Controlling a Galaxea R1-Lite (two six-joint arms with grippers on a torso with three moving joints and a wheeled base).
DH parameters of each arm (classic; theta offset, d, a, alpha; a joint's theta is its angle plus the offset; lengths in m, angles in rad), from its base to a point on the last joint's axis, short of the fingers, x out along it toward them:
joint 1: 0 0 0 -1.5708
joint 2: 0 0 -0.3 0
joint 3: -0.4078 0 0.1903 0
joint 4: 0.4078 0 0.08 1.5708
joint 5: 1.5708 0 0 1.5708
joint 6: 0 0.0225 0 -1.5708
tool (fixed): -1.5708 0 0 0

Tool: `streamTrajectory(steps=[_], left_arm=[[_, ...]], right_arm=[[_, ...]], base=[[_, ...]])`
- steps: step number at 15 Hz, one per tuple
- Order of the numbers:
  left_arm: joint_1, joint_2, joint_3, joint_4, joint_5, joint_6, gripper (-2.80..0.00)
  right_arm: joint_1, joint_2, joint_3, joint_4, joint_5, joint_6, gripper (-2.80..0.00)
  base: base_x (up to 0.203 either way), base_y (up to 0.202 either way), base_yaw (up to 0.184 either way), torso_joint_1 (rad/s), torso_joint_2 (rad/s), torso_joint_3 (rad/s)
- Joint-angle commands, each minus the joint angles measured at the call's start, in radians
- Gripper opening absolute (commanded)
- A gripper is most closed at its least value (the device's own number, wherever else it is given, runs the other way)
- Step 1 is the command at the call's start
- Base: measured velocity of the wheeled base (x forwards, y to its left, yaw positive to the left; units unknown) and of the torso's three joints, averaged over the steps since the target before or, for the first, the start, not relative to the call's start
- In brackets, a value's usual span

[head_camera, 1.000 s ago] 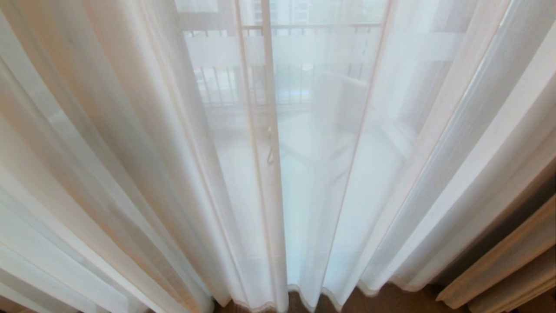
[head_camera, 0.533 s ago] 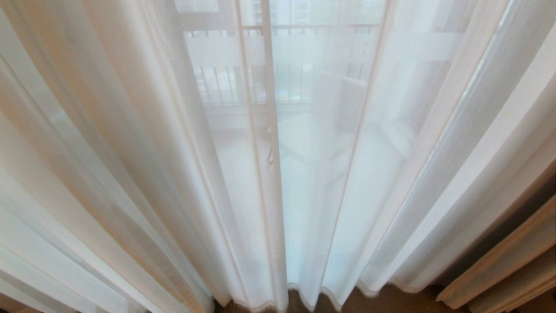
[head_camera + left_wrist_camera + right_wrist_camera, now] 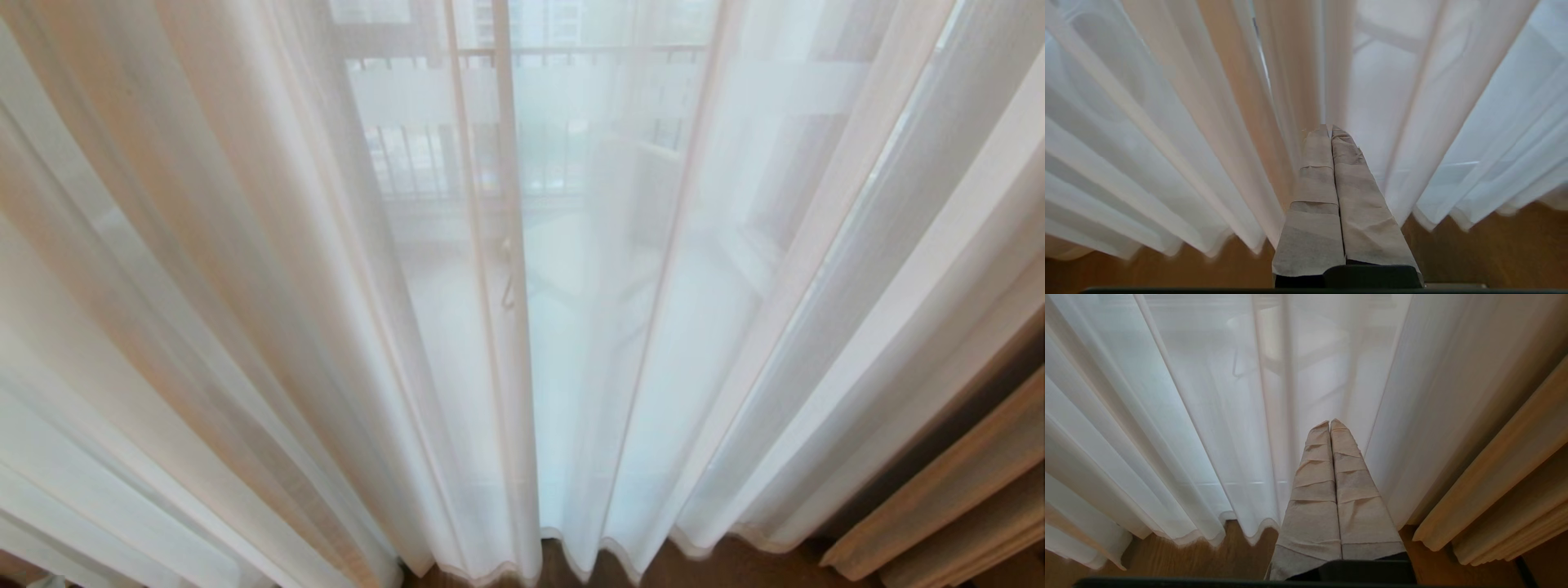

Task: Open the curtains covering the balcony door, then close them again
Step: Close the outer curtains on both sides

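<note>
Head view: the curtains (image 3: 245, 310) hang drawn across the whole frame, a thin sheer white layer in long vertical pleats, hems just above the wooden floor (image 3: 735, 563). The balcony door (image 3: 502, 163) shows faintly through the sheer at centre, its upright frame and a frosted band visible. Heavy beige drapes (image 3: 939, 498) are gathered at the lower right. Neither arm appears.

Left wrist view: left claw (image 3: 1329, 130), paper-taped fingers pressed together, clenched on nothing, tips pointing into a vertical fold of sheer just ahead; contact cannot be told.

Right wrist view: right claw (image 3: 1329, 424), likewise clenched and empty, facing the sheer, the woven beige drape beside it.

Judgement: the curtains stand closed; either claw lies near the central pleats, whose long axis runs floor to ceiling.
</note>
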Motion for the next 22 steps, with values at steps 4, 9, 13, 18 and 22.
streamTrajectory(steps=[4,9,13,18,22], left_arm=[[-0.003,-0.039,0.082,0.05,0.003,-0.002,-2.8],[-0.011,-0.086,0.082,0.049,0.006,-0.012,-2.8],[-0.029,-0.258,0.082,0.052,0.014,-0.061,-2.8],[-0.029,-0.258,0.082,0.052,0.014,-0.062,-2.8],[-0.029,-0.258,0.082,0.052,0.014,-0.059,-2.8]], right_arm=[[0.0,0.001,0.0,0.0,0.001,0.0,-2.8],[0.0,0.001,0.0,0.0,0.001,0.0,-2.8],[0.0,0.001,0.0,0.0,0.001,0.0,-2.8],[0.0,0.001,0.0,0.0,0.001,0.0,-2.8],[0.0,0.001,0.0,0.0,0.0,0.0,-2.8]], base=[[0.0,0.0,0.0,0.0,0.0,0.0],[0.0,0.0,0.0,0.0,0.0,0.0],[0.0,0.0,0.0,0.0,0.0,0.0],[0.0,0.0,0.0,0.0,0.0,0.0],[0.0,0.0,0.0,0.0,0.0,0.0]])
